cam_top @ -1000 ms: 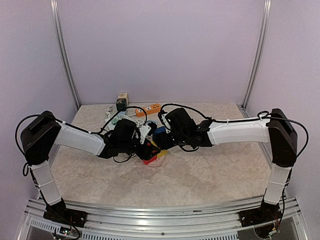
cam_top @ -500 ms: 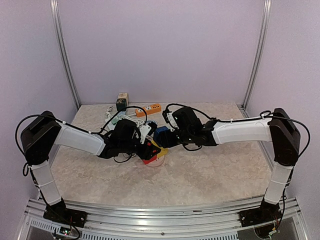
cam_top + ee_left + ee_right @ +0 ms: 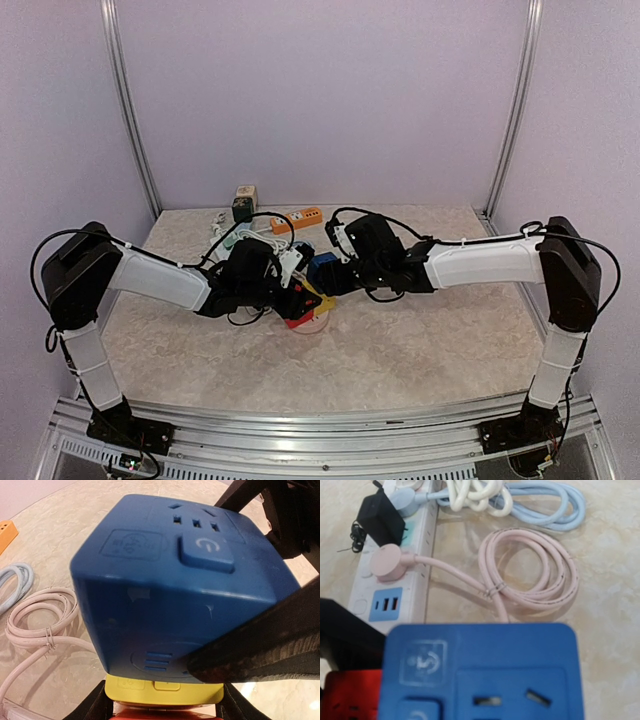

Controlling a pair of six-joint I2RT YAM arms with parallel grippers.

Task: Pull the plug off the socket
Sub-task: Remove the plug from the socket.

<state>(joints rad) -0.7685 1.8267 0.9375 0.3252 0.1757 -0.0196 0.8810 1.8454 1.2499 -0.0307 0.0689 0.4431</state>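
Marble-look table [image 3: 430, 340], lilac walls. Both arms meet mid-table over stacked cube sockets. On left gripper [image 3: 165, 707], jaws approx half open, clamped on yellow/red stack [image 3: 165, 694] as anchor. On right gripper [image 3: 333, 274], jaws mid-width too and look closed on blue cube [image 3: 165, 580]. Blue cube sits plugged atop the stack, not yet separated. Step: grips set, pull pending. Next: R pulls straight along pin axis, L holds firm, no twisting.

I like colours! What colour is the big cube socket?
Blue cube socket; best in left wrist view.
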